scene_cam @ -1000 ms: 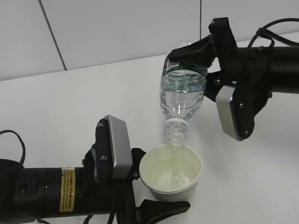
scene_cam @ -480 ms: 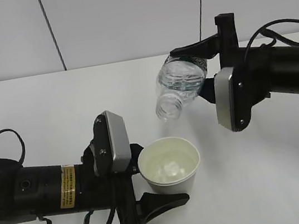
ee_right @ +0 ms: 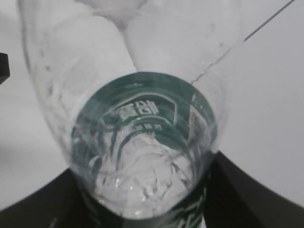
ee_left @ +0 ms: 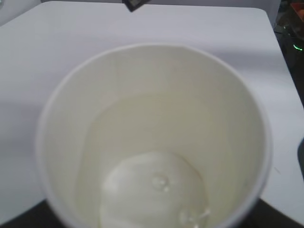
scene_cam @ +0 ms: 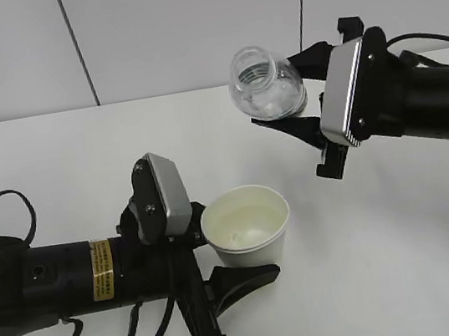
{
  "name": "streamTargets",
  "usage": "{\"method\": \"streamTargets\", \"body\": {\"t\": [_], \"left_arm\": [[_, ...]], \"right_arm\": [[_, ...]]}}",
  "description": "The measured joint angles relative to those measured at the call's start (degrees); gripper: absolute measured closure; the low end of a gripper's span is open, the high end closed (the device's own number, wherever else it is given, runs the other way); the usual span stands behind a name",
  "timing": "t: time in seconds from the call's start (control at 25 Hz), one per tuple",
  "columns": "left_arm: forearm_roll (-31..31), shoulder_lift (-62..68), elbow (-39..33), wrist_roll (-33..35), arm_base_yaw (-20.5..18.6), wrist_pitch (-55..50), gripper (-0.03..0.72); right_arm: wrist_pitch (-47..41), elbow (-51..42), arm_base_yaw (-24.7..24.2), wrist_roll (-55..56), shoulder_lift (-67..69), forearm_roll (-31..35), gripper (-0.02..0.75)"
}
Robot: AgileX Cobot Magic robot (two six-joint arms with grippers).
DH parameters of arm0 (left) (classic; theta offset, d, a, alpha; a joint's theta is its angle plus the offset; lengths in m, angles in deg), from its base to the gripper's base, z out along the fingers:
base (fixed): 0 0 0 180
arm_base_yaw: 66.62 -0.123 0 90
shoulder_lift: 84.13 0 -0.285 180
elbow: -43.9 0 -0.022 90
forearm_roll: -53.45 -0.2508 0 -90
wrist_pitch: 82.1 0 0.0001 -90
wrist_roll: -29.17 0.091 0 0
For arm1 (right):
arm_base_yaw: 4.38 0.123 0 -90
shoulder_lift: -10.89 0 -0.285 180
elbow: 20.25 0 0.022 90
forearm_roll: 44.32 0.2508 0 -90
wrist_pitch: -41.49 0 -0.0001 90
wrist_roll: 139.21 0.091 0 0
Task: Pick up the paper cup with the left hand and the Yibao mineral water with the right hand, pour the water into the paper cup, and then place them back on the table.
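Two grips are seen at this moment, one on each vessel. The left hand (scene_cam: 213, 258) is closed around the lower wall of the paper cup (scene_cam: 246, 224), with one black finger (scene_cam: 246, 280) showing beneath its base; whether the cup rests on the table or is held just above it cannot be told. In the left wrist view water is seen filling the paper cup (ee_left: 154, 137) to about half. The right hand (scene_cam: 306, 118) is clamped on the body of the Yibao mineral water (scene_cam: 266, 81), which is held in the air, above and to the right of the cup, toward the far edge of the tabletop, its uncapped mouth tipped up and toward the camera. In the right wrist view the green label band (ee_right: 142, 114) is seen through the clear plastic, and some water appears to be left near the base.

Pouring is judged to be over, with only the setting-down left. The thin cup wall could be crushed or tipped if it is released unevenly, and the water spilled. The uncapped bottle could be toppled if it is lowered while tilted, or if the jaws are opened before its base is flat on the tabletop. The cup could also be struck if the bottle is brought down too near it.
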Motion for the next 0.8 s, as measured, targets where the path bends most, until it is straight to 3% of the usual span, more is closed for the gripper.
{"method": "streamTargets", "body": {"t": [0.16, 0.48, 0.8], "left_arm": [[2.1, 0.0, 0.0, 0.0, 0.0, 0.0, 0.256], [6.0, 0.0, 0.0, 0.0, 0.0, 0.0, 0.256], [12.9, 0.0, 0.0, 3.5, 0.0, 0.0, 0.256]], "right_arm": [[0.0, 0.0, 0.0, 2.3, 0.0, 1.8, 0.327], [0.1, 0.0, 0.0, 6.6, 2.6, 12.4, 0.327], [0.6, 0.0, 0.0, 18.4, 3.5, 13.2, 0.328]]}}
